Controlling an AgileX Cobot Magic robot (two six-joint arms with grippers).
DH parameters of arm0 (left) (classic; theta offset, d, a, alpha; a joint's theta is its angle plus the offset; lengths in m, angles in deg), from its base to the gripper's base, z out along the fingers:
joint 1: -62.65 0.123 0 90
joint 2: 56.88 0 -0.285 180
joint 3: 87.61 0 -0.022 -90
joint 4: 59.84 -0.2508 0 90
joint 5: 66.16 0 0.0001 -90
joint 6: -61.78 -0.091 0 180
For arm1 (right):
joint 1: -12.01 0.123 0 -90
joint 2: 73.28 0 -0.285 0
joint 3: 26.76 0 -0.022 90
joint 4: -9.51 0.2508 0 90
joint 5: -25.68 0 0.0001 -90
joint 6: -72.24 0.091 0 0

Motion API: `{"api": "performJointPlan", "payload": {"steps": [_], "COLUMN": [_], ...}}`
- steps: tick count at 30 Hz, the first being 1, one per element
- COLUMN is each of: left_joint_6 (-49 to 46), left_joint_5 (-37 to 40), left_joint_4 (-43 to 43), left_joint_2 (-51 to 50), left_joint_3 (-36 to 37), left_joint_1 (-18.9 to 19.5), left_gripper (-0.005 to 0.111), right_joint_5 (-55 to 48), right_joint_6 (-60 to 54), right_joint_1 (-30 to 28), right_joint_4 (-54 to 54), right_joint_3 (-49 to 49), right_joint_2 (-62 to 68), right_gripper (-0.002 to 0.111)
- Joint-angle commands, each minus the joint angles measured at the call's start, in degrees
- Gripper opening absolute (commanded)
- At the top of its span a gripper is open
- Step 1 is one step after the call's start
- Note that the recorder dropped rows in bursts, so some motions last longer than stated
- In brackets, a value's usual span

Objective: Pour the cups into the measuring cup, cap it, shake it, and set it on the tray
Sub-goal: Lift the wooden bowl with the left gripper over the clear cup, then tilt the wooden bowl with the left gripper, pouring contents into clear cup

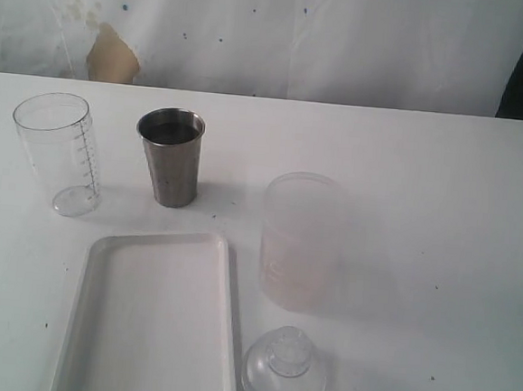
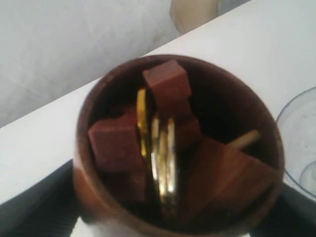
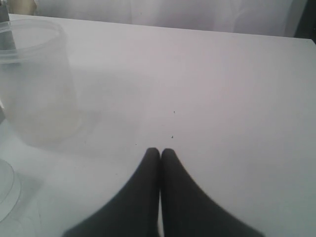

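Observation:
In the left wrist view the brown wooden cup [image 2: 98, 197] fills the frame, holding red-brown blocks [image 2: 116, 143] and gold discs [image 2: 163, 148]. My left gripper [image 2: 163, 224] is shut on it, with a dark finger [image 2: 34, 210] on each side. The measuring cup [image 1: 59, 148] stands empty at the table's left; its rim [image 2: 301, 143] shows just beside the brown cup. The steel tumbler [image 1: 171, 157] stands to its right. The white tray [image 1: 152, 323] lies at the front. My right gripper [image 3: 160, 150] is shut and empty over bare table. Only a bit of my left gripper shows in the exterior view, at the left edge.
A frosted translucent container [image 1: 301, 239] stands right of the tray, also close to my right gripper [image 3: 34, 84]. A clear domed lid [image 1: 285, 371] lies in front of it. The white table's right half holds nothing else.

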Motion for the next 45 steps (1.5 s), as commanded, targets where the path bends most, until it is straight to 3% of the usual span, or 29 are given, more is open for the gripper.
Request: {"api": "performJointPlan", "payload": {"steps": [1,6,10,18,23,32,45], "left_joint_6": [0.49,0.49,1.76,21.59,27.13,27.22,16.24], "left_joint_5": [0.38,1.10,1.62,9.74,15.92,20.87,25.30], "left_joint_4": [-4.22,-5.86,-11.63,-38.18,-49.84,-58.42,-58.97], "left_joint_2": [-1.71,-3.41,-4.37,-6.33,-8.14,-10.18,-10.21], "left_joint_3": [-2.54,-3.41,-3.41,-3.41,-3.41,-3.41,-3.41], "left_joint_1": [-0.21,-0.32,-3.12,-9.46,-13.29,-16.78,-16.80], "left_gripper": [0.000,0.000,0.000,0.000,0.000,0.000,0.000], "right_joint_5": [0.43,0.43,0.43,0.43,0.43,0.43,0.43], "right_joint_6": [0.23,0.23,0.23,0.23,0.23,0.23,0.23], "right_joint_1": [0.19,0.19,0.19,0.19,0.19,0.19,0.19], "right_joint_4": [-0.06,-0.06,-0.06,-0.06,-0.06,-0.06,-0.06], "right_joint_3": [0.13,0.13,0.13,0.13,0.13,0.13,0.13], "right_joint_2": [-0.31,-0.31,-0.31,-0.31,-0.31,-0.31,-0.31], "right_gripper": [0.000,0.000,0.000,0.000,0.000,0.000,0.000]}}
